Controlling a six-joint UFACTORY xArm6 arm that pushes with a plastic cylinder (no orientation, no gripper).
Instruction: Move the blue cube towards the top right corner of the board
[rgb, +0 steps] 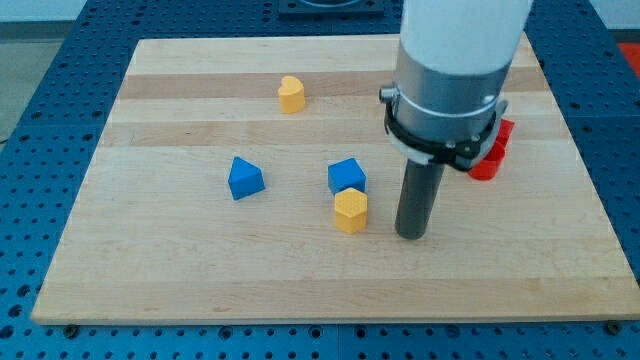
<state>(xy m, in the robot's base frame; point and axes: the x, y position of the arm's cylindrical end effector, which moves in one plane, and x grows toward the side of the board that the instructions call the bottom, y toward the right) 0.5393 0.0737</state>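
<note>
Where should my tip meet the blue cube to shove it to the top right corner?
Contact the blue cube on its lower-left side and push up-right. My tip sits to its lower right; the yellow block touches the cube's bottom edge, so swing round its left.
</note>
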